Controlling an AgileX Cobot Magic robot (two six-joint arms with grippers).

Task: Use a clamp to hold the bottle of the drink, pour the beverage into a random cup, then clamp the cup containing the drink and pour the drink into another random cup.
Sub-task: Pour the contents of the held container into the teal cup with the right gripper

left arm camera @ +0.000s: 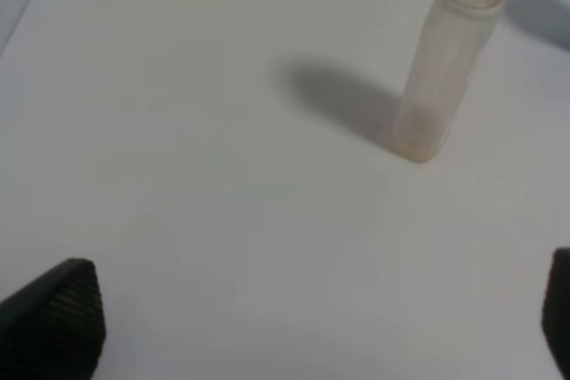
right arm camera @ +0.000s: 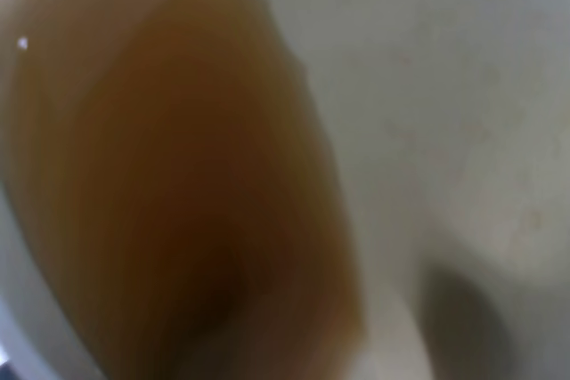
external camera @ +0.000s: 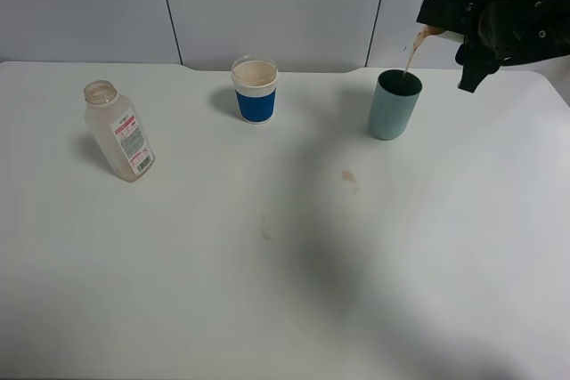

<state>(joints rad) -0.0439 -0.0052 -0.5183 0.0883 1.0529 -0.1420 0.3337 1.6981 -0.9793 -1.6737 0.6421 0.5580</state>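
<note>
Beverage runs in a thin brown stream from a tilted pale cup, barely visible at the right claw, down into the teal cup, which stands upright on the white surface at its far right. The right wrist view is filled by brown liquid lying against a pale inner wall; the claw is closed, gripping that cup. Judged stage: the second pour, cup to cup, is under way. The bottle stands uncapped and apparently drained at far left, with the left claw hanging open and empty near it. A blue-banded white cup stands apart between them. Two small brown spots mark the surface. Next, the tilt must hold steady over the teal rim until flow stops, then the cup goes upright and down.
</note>
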